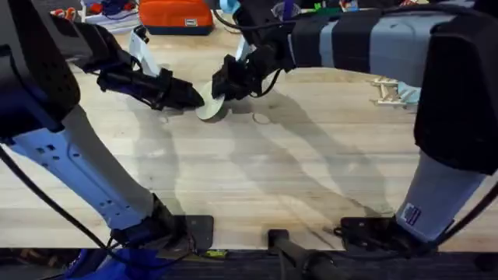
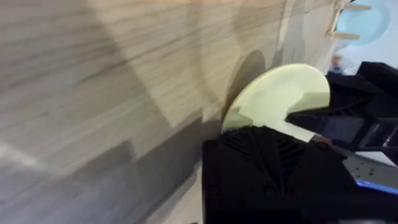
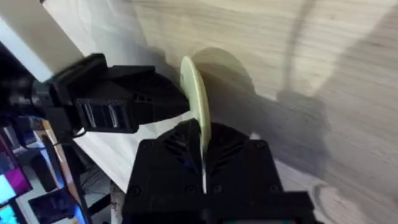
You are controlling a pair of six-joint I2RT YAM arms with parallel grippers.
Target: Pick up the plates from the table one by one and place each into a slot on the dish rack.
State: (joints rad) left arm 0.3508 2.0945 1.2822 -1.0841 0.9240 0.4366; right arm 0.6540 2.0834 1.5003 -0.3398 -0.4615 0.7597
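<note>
A pale cream-yellow plate [image 1: 208,111] stands on its edge on the table [image 1: 257,179] at the middle rear. My right gripper [image 1: 222,89] reaches across from the right and is shut on the plate's rim; in the right wrist view the plate [image 3: 198,93] shows edge-on between its fingers [image 3: 236,168]. My left gripper [image 1: 194,99] is shut, with its tip against the plate's left face. The left wrist view has the plate [image 2: 273,93] face-on, and the right gripper [image 2: 339,118] behind it. The dish rack [image 1: 385,92] stands at the far right with a pale blue plate [image 1: 409,95] by it.
An orange case [image 1: 175,15] and small clutter line the table's far edge. The wooden rack [image 2: 345,25] and the blue plate [image 2: 373,22] show beyond the right gripper in the left wrist view. Both arms meet at the plate at the table's middle rear.
</note>
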